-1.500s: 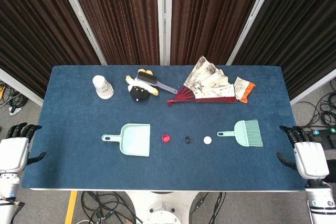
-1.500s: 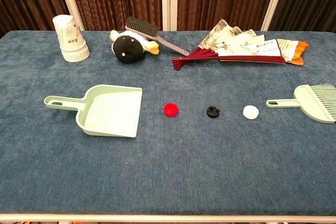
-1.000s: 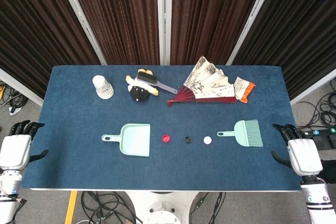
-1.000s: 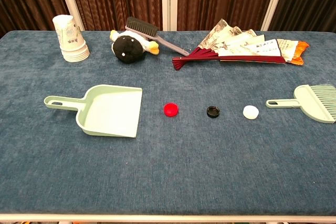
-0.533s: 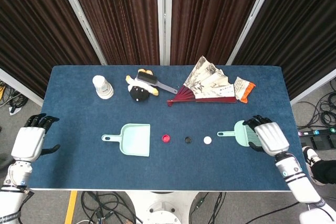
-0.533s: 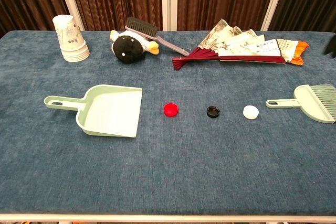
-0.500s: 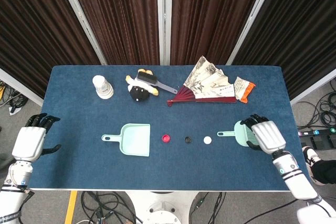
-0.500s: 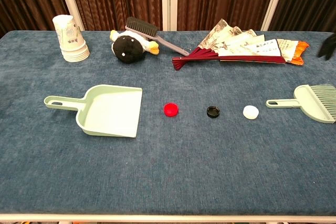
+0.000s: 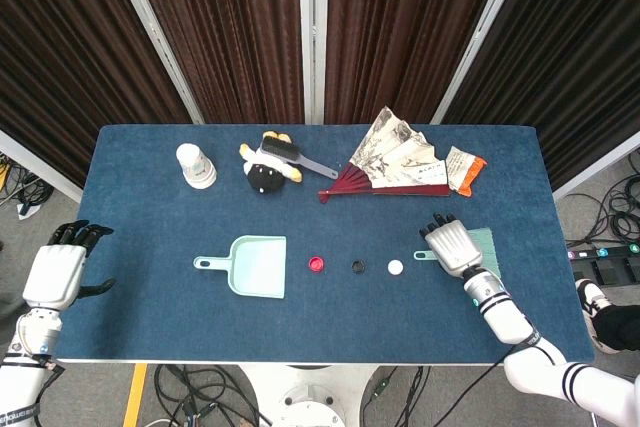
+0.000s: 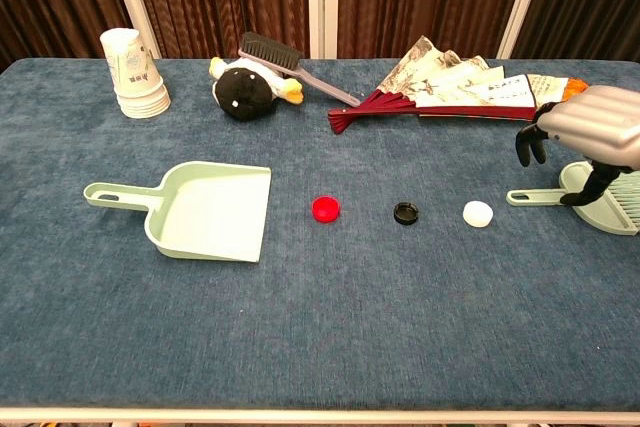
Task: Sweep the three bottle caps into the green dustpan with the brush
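Far left of the dustpan [image 9: 258,267], off the table edge [image 9: 120,347]: left hand [image 9: 54,272], palm empty, fingers spread apart. Behind the dustpan, toward the curtains: stack of paper cups [image 10: 132,73], then a stuffed penguin [image 10: 245,92] with a dark brush [image 10: 290,62] lying across it. Just right of the dustpan's open mouth, in one row and apart from each other: red cap [image 10: 326,209], black cap [image 10: 405,213], white cap [image 10: 478,213]. Further back and right of the dustpan: folding fan [image 10: 445,92], then an orange-tipped packet [image 9: 465,168]. Far right of the dustpan, past the white cap: green brush [image 10: 585,194], flat on the cloth, handle pointing at the caps. Directly over the brush: right hand [image 10: 590,132], holding nothing, fingers curved downward and apart, touching or not impossible to tell.
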You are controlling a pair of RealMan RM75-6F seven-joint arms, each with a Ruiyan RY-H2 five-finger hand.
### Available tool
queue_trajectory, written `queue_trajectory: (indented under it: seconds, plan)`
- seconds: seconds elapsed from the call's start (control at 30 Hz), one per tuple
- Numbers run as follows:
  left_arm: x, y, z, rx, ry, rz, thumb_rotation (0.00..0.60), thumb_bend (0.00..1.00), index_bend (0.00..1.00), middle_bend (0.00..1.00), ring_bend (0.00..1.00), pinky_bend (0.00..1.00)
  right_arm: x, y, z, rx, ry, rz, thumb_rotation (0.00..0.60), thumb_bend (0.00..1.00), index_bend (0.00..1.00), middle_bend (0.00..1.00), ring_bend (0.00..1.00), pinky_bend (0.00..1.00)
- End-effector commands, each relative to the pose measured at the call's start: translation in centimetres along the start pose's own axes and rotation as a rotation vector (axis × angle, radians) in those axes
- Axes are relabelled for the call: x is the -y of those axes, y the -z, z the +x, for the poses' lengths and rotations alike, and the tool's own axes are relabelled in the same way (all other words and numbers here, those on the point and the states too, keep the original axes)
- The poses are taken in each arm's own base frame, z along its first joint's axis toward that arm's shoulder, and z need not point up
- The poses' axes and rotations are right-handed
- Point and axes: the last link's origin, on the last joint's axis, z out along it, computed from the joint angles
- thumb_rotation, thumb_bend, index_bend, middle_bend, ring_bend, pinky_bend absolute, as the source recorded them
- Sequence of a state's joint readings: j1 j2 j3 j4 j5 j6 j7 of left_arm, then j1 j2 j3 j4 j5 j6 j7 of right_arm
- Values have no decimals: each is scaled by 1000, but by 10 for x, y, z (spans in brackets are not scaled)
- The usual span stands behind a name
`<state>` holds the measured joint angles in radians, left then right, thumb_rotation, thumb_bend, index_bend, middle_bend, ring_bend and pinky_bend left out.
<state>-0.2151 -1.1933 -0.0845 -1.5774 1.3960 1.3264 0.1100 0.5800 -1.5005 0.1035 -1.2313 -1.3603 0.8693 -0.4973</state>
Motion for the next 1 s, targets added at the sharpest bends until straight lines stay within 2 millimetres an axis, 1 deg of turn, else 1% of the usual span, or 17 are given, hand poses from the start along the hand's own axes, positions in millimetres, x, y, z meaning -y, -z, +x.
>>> queue_trajectory:
  seconds: [0.03, 0.27, 0.73, 0.9, 1.0]
  plan:
    - [2, 0, -2, 4, 6, 6, 600, 55, 246, 243, 141, 163, 5, -3, -4, 8, 30, -3, 600, 116, 391, 405, 182, 305]
    - [5, 1, -4, 1, 19, 12, 600, 55, 246, 243, 141, 163, 10, -2, -9, 5, 55, -16, 600, 141, 430, 434, 184, 309]
    - [11, 1, -7, 11, 32, 29, 600, 54, 246, 243, 142, 163, 15, -6, -22, 5, 21, -52, 600, 148, 449, 460, 197, 310]
    - [11, 0, -8, 14, 32, 30, 600, 55, 246, 243, 141, 162, 16, -7, -26, 9, -16, -58, 600, 190, 482, 479, 221, 318]
    - [11, -1, -7, 13, 30, 26, 600, 55, 246, 243, 141, 163, 16, -6, -28, 8, -30, -63, 600, 229, 525, 490, 240, 332]
